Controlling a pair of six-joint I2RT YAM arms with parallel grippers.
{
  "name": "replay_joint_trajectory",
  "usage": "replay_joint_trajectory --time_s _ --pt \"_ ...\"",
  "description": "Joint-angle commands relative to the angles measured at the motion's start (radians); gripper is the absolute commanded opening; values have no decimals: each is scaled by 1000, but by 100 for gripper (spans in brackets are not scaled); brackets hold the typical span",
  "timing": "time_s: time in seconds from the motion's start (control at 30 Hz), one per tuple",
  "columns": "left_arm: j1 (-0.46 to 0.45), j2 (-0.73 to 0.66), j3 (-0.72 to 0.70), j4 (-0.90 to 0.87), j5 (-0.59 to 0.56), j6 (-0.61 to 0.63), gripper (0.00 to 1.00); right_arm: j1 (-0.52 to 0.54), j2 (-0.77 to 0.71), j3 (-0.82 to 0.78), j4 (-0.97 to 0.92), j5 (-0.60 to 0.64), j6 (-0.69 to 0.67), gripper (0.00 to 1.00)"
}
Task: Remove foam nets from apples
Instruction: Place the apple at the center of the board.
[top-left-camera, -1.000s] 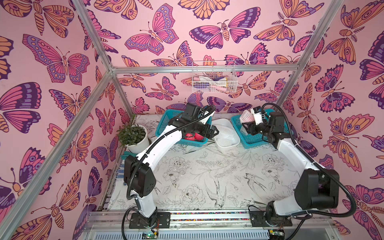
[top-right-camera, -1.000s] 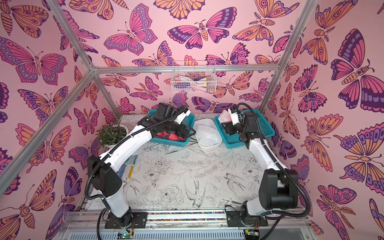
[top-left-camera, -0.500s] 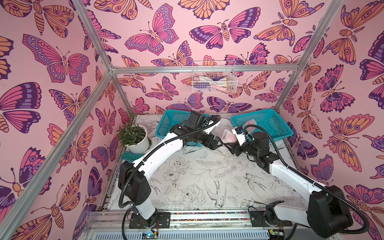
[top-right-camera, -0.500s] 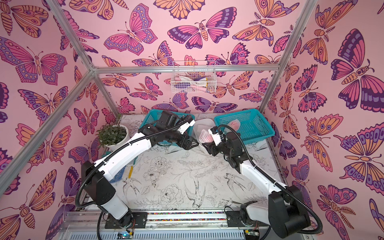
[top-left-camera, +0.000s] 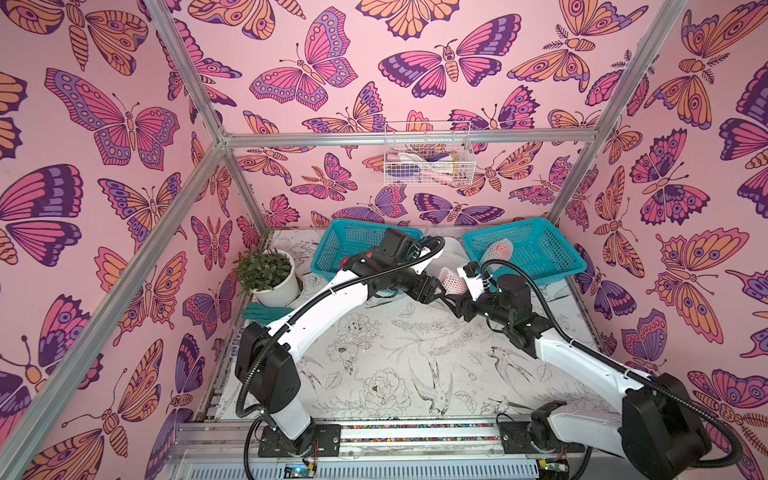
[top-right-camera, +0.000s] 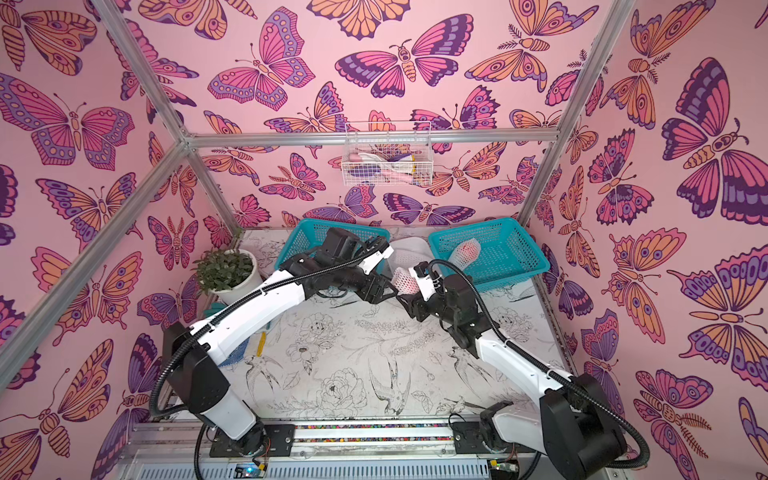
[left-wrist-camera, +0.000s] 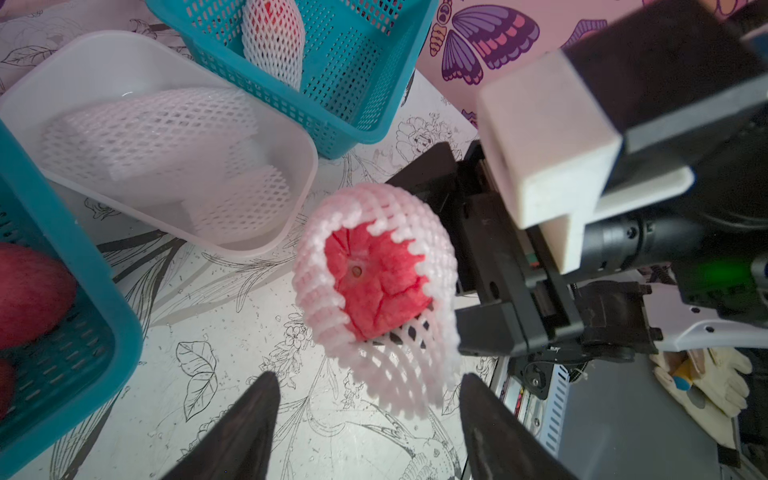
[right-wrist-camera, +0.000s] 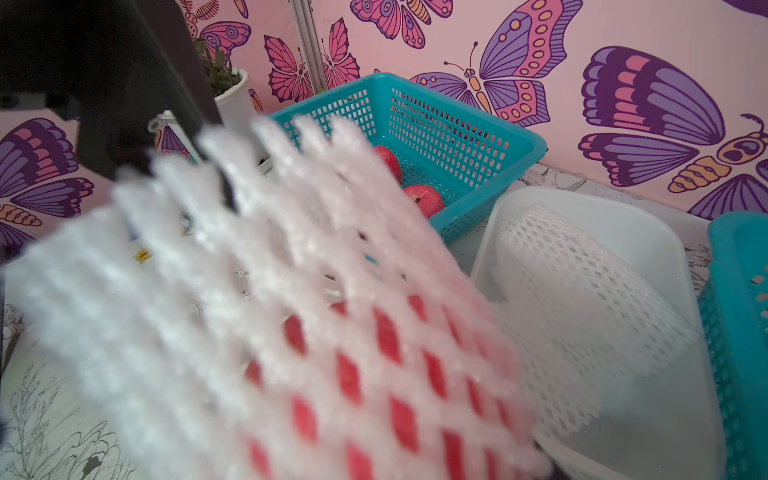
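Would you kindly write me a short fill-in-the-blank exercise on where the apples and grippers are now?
1. The right gripper holds a netted apple, and the left gripper has its jaws ____.
2. The right-hand basket holds ____ wrapped apple.
3. Bare ____ apples lie in the left-hand basket.
Missing words: open; one; red

In both top views the printed table (top-left-camera: 395, 365) lies bare across the centre and lower centre of the frame. Along its far edge stand a potted plant (top-left-camera: 270, 274) at centre left, the left basket (top-left-camera: 336, 249), the white tray (top-left-camera: 455, 251) and the right basket (top-left-camera: 540, 249). In front of the tray the right gripper (left-wrist-camera: 453, 253) clamps a netted apple (left-wrist-camera: 374, 274) above the table. The left gripper (left-wrist-camera: 365, 395) has its fingers spread about the net's loose end, blocking the middle gap.
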Motion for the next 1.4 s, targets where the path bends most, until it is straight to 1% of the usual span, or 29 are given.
replay_joint_trajectory --time_s 0.0,0.13,0.23,0.3,0.43,0.53,0.63,0.77,0.83,0.9,1.03,1.23,1.37 --pt "-5 21 -9 31 15 -4 64 11 -24 -14 41 8 20 54" --pt "-5 40 -5 50 38 -8 48 18 -26 -23 47 2 22 54" --pt "-5 62 3 69 101 -14 44 22 -23 -33 58 8 25 54" --pt "-7 74 7 69 116 -19 40 22 -23 -38 66 7 28 54" --pt "-7 76 3 73 113 -18 25 24 -25 -39 68 9 27 54" --pt "-7 77 1 74 120 -14 15 24 -24 -40 68 11 32 55" --pt "-7 75 -1 73 124 -8 0 25 -17 -46 78 7 40 56" --pt "-7 70 -6 72 130 -4 0 27 -3 -53 92 -5 52 58" --pt "-7 66 -12 72 131 -2 0 31 2 -58 100 -5 54 60" --pt "-6 64 -20 69 133 3 0 36 12 -63 109 -1 55 67" --pt "-7 54 -51 63 129 14 0 44 38 -89 159 -19 57 76" --pt "-6 46 -120 57 115 34 0 52 75 -103 186 -61 3 82" --pt "-5 46 -147 57 92 51 0 53 123 -86 147 -96 -34 84"
